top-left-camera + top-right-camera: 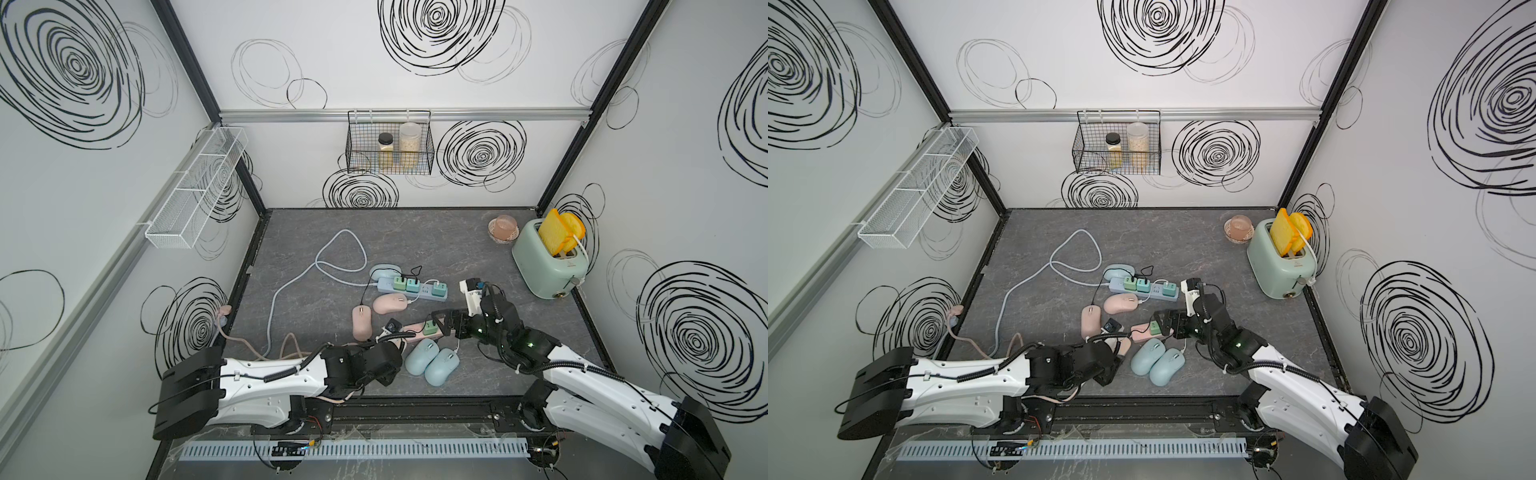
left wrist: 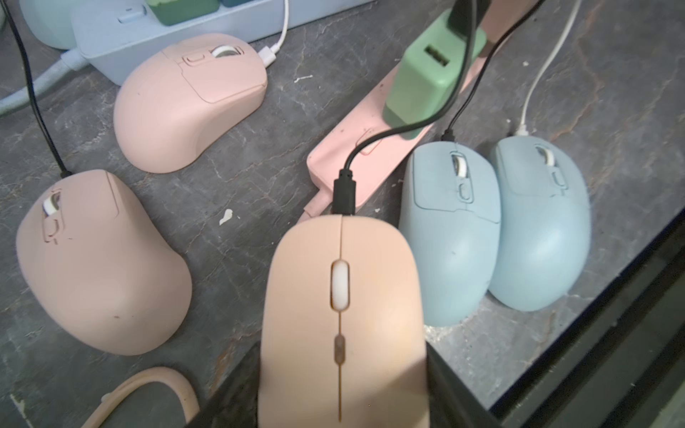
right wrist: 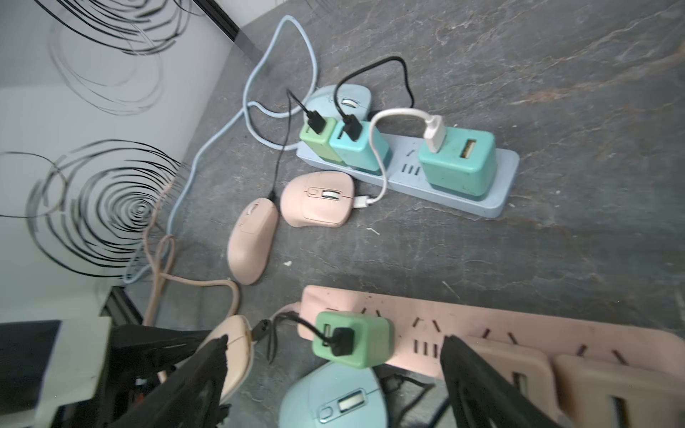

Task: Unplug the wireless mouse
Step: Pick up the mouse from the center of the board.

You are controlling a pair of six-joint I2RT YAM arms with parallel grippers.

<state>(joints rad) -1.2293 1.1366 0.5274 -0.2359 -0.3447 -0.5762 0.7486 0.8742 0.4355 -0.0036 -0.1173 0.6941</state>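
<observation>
Left gripper (image 2: 341, 392) clamped on the peach wireless mouse (image 2: 341, 296), lower centre of its wrist view, as the right gripper (image 3: 333, 342) moves, jaws apart, above the pink power strip, seemingly on its way to the cable end at the mouse.

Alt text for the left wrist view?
Left gripper holds a peach mouse by its sides, black cable plugged into its front. Beyond it lie a pink power strip with a green charger, two blue mice and two pink mice.
</observation>
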